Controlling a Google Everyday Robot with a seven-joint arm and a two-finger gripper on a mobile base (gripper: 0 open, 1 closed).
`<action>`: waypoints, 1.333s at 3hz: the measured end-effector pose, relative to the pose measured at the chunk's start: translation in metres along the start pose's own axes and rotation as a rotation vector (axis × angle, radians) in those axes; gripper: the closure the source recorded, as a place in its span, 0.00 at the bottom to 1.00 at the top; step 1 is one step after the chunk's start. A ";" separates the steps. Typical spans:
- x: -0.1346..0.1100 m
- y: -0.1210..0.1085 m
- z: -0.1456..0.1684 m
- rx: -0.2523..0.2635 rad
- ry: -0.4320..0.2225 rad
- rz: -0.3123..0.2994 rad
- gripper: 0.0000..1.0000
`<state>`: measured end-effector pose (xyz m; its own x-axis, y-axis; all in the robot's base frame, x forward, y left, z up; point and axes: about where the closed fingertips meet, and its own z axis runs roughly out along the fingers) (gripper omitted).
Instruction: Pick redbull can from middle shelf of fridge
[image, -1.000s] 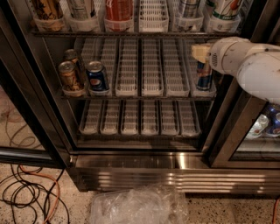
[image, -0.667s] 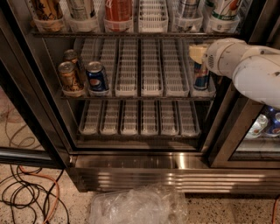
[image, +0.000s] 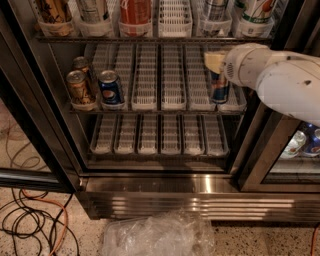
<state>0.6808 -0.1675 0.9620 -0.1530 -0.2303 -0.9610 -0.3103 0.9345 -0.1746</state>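
Observation:
The redbull can (image: 219, 89), slim and blue and silver, stands at the front right of the middle shelf (image: 160, 75), a row of white lattice lanes in the open fridge (image: 200, 186). My white arm reaches in from the right. My gripper (image: 214, 62) sits right over the can's top and hides its upper part; only a yellowish tip of the gripper shows.
A blue Pepsi can (image: 111, 89) and two gold-brown cans (image: 80, 90) stand at the shelf's left. Bottles and cans fill the top shelf (image: 135, 12). A lower shelf (image: 160, 135) holds bare lanes. Clear plastic (image: 155, 235) and cables (image: 30, 220) lie on the floor.
My arm and gripper have shifted a little to the left, taking the redbull can along with them. The other cans have not moved.

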 end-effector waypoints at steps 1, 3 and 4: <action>0.017 -0.002 0.005 -0.058 0.060 0.066 1.00; 0.021 -0.011 0.007 -0.094 0.084 0.126 1.00; 0.018 -0.001 0.001 -0.160 0.083 0.171 1.00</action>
<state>0.6792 -0.1723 0.9450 -0.2901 -0.1002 -0.9517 -0.4169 0.9084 0.0314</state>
